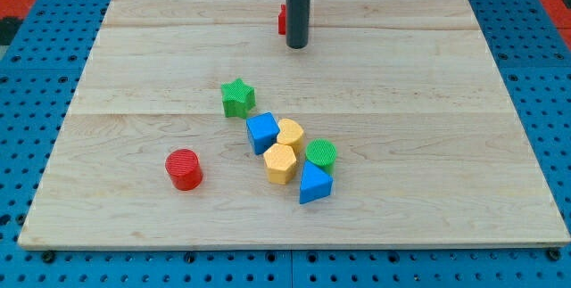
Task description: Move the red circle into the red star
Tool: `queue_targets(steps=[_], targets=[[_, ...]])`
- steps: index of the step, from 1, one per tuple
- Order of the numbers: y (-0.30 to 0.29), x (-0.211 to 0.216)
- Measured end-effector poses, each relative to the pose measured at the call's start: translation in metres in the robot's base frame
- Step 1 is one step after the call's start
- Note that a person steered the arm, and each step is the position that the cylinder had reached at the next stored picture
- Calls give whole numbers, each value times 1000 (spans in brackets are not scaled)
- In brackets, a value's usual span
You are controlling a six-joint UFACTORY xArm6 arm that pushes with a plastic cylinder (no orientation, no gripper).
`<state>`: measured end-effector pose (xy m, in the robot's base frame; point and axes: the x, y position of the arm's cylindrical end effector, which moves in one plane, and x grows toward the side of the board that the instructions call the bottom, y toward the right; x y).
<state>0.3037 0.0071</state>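
The red circle (184, 168) stands on the wooden board at the view's lower left. A red block (281, 20), mostly hidden behind the rod, sits near the view's top centre; its shape cannot be made out. My tip (296, 45) rests on the board just to the right of and below that red block, far above and to the right of the red circle.
A cluster lies right of the red circle: green star (237, 97), blue cube (262, 133), yellow heart-like block (290, 134), yellow hexagon (280, 163), green circle (321, 154), blue triangle (313, 184). The wooden board (446, 74) lies on a blue pegboard.
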Motion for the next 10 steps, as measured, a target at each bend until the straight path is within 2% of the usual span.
queue_targets(steps=[1,2,3,4,5,6,7,8,9,10], targets=[[0,-33],[0,-45],[23,-7],[27,59],[85,146],[198,198],[166,287],[45,301],[-73,290],[-121,256]])
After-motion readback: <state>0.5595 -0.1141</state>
